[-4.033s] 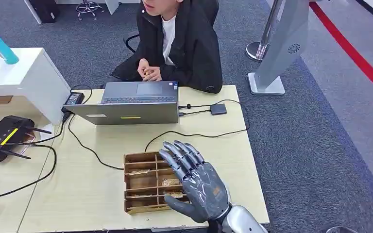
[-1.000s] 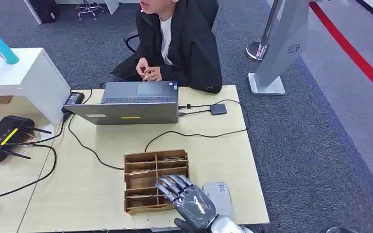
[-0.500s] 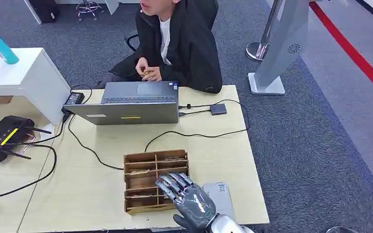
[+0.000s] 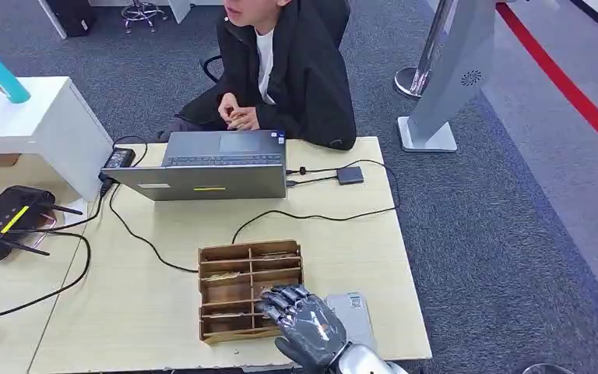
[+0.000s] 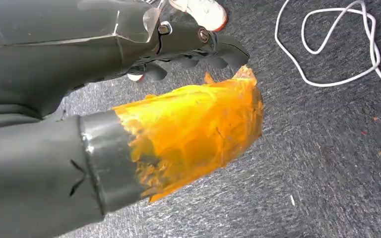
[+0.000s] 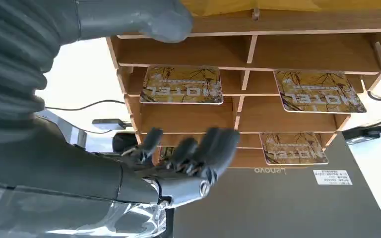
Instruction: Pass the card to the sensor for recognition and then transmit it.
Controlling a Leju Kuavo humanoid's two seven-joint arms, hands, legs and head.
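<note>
On the far left of my head view I see a black router [image 4: 4, 220] with antennas on the neighbouring desk, its cable trailing across to the main table [image 4: 156, 312]. Further along, a grey laptop [image 4: 210, 165] sits at the table's far edge with its lid towards me, and a person in a dark jacket [image 4: 296, 66] sits behind it, hands together.

Nearer me, in the middle of the table, is the wooden tray [image 4: 237, 292], split into compartments. In my right wrist view I count three cards [image 6: 182, 85] standing upright in separate compartments, each printed with a gold pattern and the word HOTEL; a fourth may sit behind the fingers, but I cannot tell.

My right hand [image 4: 304, 323] hangs over the tray's near right corner. Its fingers [image 6: 213, 146] are curled loosely inward and apart from each other, with the thumb held wide on the other side; I see a card between them, and no card is touched. Just right of the hand, a grey sensor [image 4: 354, 315] lies flat on the table beside the tray.

My left hand [image 5: 198, 42] hangs over the grey carpet, near a white cable [image 5: 337, 74]. Its fingers are open and nearly straight, with nothing in them that I can see.
</note>
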